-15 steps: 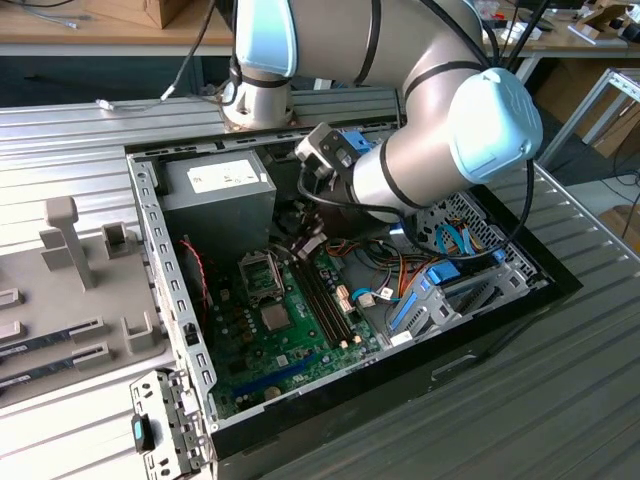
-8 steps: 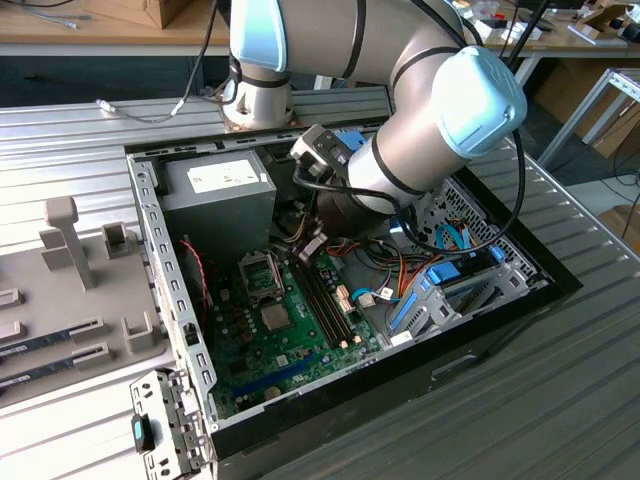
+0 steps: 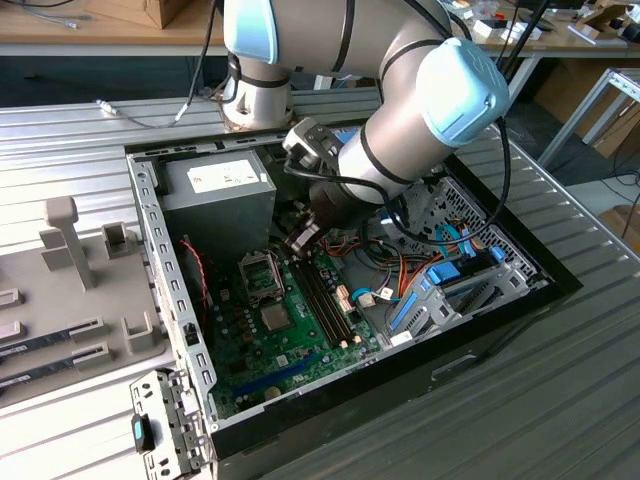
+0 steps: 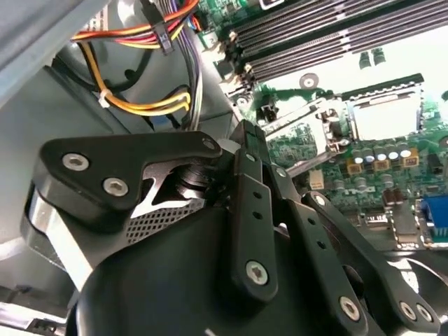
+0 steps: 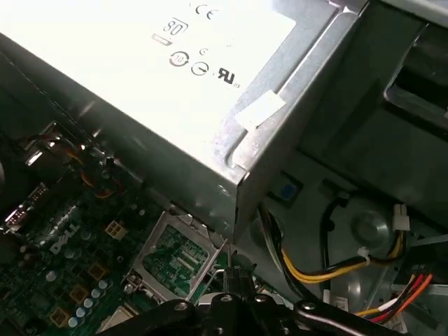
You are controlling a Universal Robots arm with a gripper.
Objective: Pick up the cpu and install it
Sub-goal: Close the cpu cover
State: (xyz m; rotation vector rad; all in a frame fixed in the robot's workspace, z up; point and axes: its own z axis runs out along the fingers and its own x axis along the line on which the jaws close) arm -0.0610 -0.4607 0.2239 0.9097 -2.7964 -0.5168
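1. Pincer [image 4: 245,131]: tips drawn together, pointing down at the board. Whether the cpu is nipped between them I cannot tell.
2. Open socket [image 5: 175,260]: just ahead of and below the tips, square, frame lifted, green board seen through it. A silver chip seated in the socket.
3. Memory slots [image 4: 315,35]: beside the socket, with their long axis running past the pincer.
4. Power supply [image 3: 220,190]: beyond the socket. It has a white label [image 3: 225,176] bearing approval marks and small print I cannot make out.
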